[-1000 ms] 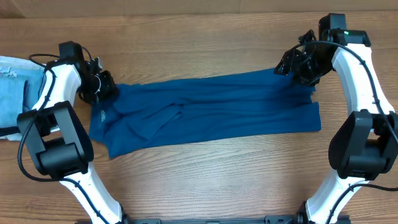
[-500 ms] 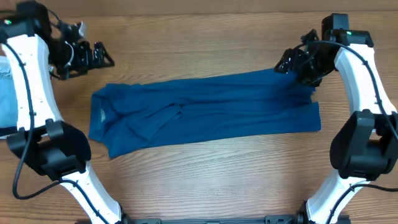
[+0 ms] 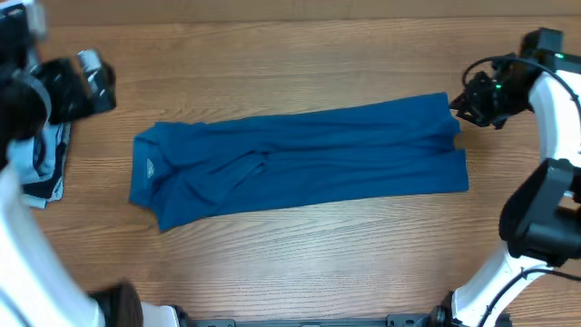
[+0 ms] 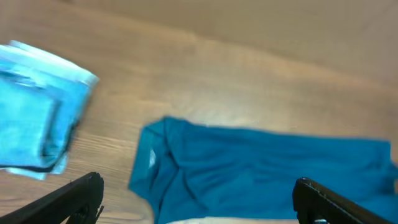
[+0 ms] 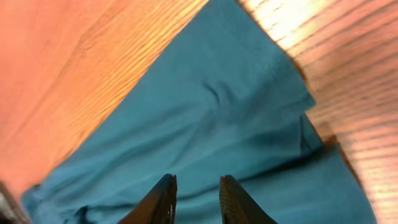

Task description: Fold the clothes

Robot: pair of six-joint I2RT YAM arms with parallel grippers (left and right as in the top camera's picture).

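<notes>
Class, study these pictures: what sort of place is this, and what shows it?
Probably a robotics lab bench: two robot arms flank a wooden table, with a teal shirt laid flat and a folded denim stack at one edge.

Pale denim stack [image 3: 47, 168] half behind the blurred left arm [image 3: 20, 102]; teal shirt [image 4: 261, 168] cropped in wrist views.

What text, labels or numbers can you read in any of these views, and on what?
No readable text in any view.
The small pale tag at the collar of the teal shirt: too small and blurred to read.
The folded denim stack: no legible print shows.
</notes>
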